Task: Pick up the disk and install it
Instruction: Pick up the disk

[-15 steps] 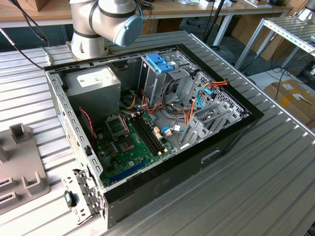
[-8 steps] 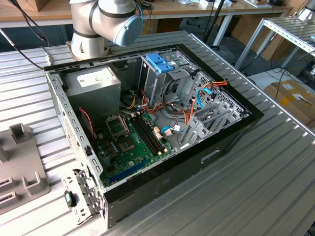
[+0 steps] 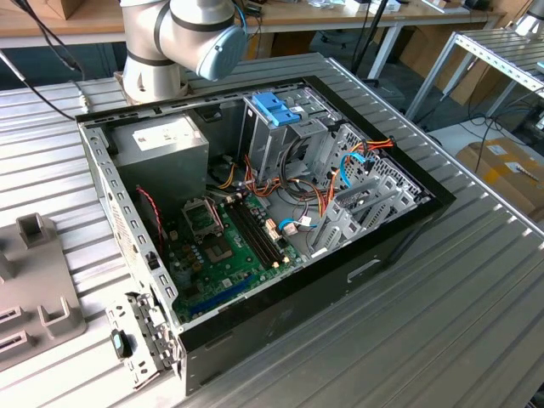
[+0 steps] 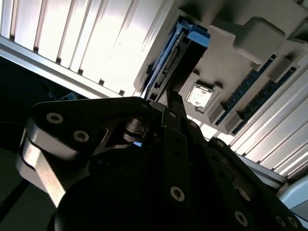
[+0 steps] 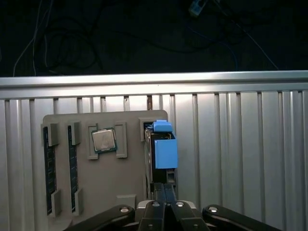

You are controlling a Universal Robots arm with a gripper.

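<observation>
While the gripper (image 5: pixel 161 186) hangs over the ribbed metal table (image 5: pixel 240 159), its two black fingers are pressed together, with no gap visible between them in the first wrist view. Their tips sit at the near end of the disk (image 5: pixel 161 153). Contact with it cannot be confirmed in either wrist view.

The disk stands on edge in a slot at one side of a grey tray (image 5: pixel 110 178), with its bright blue carrier facing the camera. In the second wrist view the disk (image 4: pixel 175 62) is upright in the same slot, connector edge exposed, directly beyond the fingertips.

Also noted on the tray are a processor chip (image 5: pixel 103 140) seated in a square pocket and memory sticks (image 5: pixel 48 163) lying in two long slots on the far side from the disk. The tray rests flat on the table.

In the exterior view, the arm's base (image 3: pixel 170 38) stands behind an open computer case (image 3: pixel 280 323) lying on its side. Inside the case are a motherboard (image 3: pixel 217 251), a grey metal box with a white sticker (image 3: pixel 161 143) and a blue bracket (image 3: pixel 276 109) atop the drive cage. A grey tray (image 3: pixel 38 297) lies at the exterior view's left edge, apart from the case.
</observation>
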